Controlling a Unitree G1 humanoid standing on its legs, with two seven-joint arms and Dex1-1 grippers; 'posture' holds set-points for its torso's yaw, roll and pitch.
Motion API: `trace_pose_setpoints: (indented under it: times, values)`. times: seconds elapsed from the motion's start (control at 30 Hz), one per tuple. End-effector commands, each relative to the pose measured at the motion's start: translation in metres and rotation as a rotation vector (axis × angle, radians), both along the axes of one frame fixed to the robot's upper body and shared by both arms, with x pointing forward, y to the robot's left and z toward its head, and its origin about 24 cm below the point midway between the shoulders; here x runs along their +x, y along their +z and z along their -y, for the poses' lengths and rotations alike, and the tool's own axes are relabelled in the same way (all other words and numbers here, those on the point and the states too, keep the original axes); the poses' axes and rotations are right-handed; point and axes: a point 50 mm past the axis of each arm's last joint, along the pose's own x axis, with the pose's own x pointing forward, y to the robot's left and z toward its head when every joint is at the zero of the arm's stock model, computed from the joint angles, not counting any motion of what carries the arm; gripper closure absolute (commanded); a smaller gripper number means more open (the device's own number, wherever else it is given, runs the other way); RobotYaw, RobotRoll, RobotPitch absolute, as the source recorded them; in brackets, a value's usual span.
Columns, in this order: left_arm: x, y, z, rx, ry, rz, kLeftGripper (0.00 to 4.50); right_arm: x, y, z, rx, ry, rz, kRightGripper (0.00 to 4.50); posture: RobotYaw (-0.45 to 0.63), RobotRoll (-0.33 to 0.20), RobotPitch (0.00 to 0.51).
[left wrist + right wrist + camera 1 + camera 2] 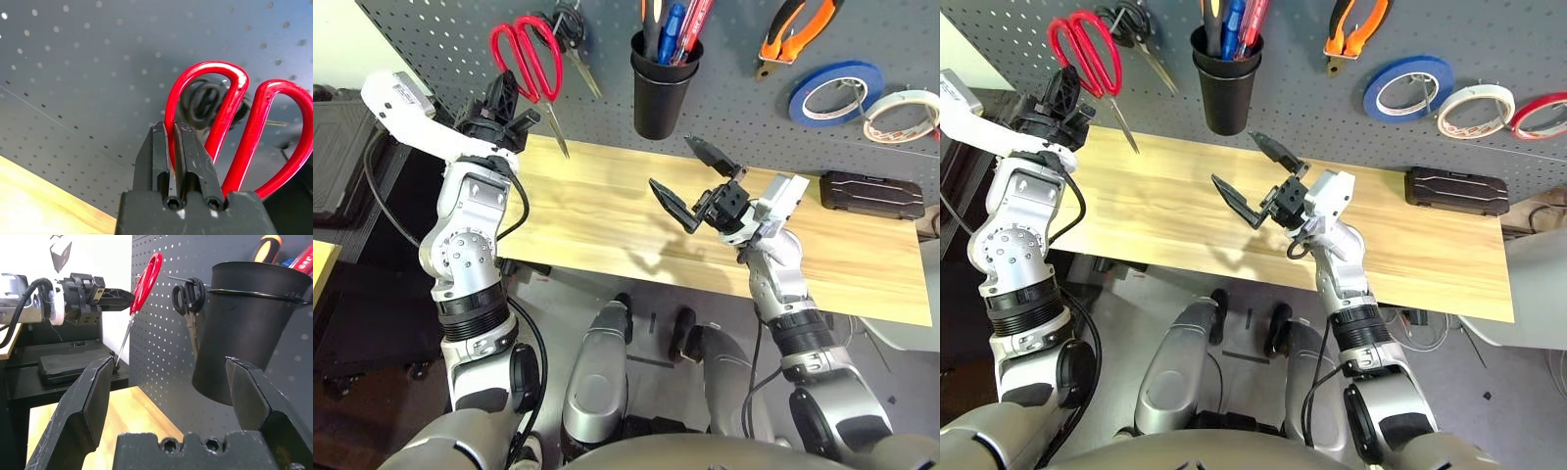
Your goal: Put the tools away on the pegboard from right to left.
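Nearest the robot, the right gripper (pixel 693 183) hovers above the wooden table (pixel 607 235) with its two black fingers (pixel 85 401) spread wide and nothing between them. Further out on the left, the left gripper (pixel 505 106) is raised to the pegboard (pixel 744 108), its fingers (pixel 188 161) pinched tight on one red loop of the red-handled scissors (pixel 530 64), whose blades point down and slightly right (the tip hangs over the table's back edge). Just beside the red loops, the black-handled scissors (pixel 576 39) hang from a hook on the board. To their right sits the black cup (pixel 662 86), with the slim screwdriver with orange-and-black handle (pixel 651 22) standing in it among blue and red pens. Right again, the orange-and-black-handled pliers (pixel 797 31) hang on the board, then the blue tape roll (pixel 835 90), the white tape roll (pixel 902 116) and the red tape roll (pixel 1540 115). A black case (pixel 871 194) lies at the table's back right
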Motion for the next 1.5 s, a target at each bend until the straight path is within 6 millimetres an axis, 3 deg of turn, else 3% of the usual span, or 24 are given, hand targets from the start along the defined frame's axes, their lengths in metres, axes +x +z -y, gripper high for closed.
trace_pose_setpoints:
  times: [0.03,0.87,1.03,1.27,1.3,1.5]
  values:
    - [0.007,-0.004,-0.003,0.027,0.020,-0.011,4.47,-0.003,-0.003,0.001,-0.014,-0.012,0.000,0.00,0.26,0.000,0.272]
    - [0.058,-0.020,0.003,0.127,0.063,-0.097,4.47,-0.008,-0.003,0.000,-0.018,-0.041,-0.015,0.00,0.22,0.000,0.283]
    - [0.050,-0.031,0.002,0.184,0.061,-0.102,2.91,-0.008,-0.004,0.002,-0.016,-0.066,-0.029,0.00,0.21,0.000,0.286]
    - [0.013,-0.054,-0.011,0.305,0.078,-0.062,0.21,-0.002,-0.016,0.016,-0.008,-0.239,-0.155,0.00,0.21,0.000,0.277]
    - [0.007,-0.059,-0.013,0.331,0.085,-0.070,0.03,-0.001,-0.019,0.019,0.000,-0.281,-0.180,0.00,0.22,0.000,0.273]
    - [-0.026,-0.082,-0.028,0.384,0.071,-0.082,0.03,0.004,-0.035,0.043,0.015,-0.564,-0.251,0.00,0.21,0.000,0.245]
